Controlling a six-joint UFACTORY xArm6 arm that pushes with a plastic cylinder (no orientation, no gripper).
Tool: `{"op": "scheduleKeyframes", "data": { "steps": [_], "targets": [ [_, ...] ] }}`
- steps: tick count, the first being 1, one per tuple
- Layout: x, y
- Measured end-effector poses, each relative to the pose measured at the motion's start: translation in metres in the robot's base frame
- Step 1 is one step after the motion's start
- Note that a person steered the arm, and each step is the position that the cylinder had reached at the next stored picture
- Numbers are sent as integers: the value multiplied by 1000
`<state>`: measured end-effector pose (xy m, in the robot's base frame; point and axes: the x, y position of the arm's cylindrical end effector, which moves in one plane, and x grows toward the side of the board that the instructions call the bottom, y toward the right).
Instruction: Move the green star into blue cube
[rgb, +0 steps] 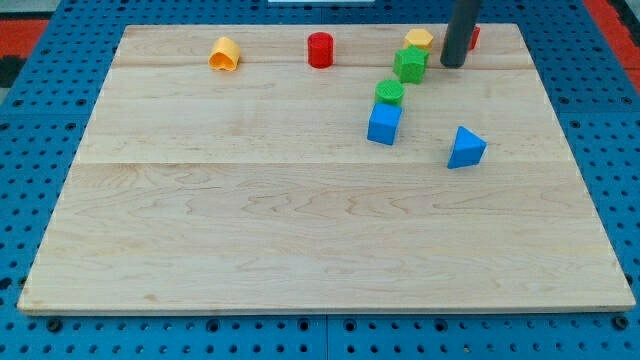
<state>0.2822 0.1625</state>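
Note:
The green star lies near the view's top right of the wooden board. A green cylinder sits just below and left of it, touching or nearly touching the top of the blue cube. My tip rests on the board just right of the green star, a small gap apart. The star is about one block length above the blue cube.
A yellow block sits just above the star. A red block is partly hidden behind the rod. A blue triangular block lies lower right. A red cylinder and an orange block sit along the top.

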Motion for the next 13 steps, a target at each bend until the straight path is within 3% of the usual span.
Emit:
{"op": "scheduleKeyframes", "data": {
  "steps": [1, 2, 4, 6, 7, 9, 11, 12, 13],
  "targets": [
    [20, -24],
    [14, 16],
    [-30, -44],
    [9, -113],
    [11, -89],
    [84, -107],
    [120, -129],
    [171, -131],
    [185, -147]
  ]
}}
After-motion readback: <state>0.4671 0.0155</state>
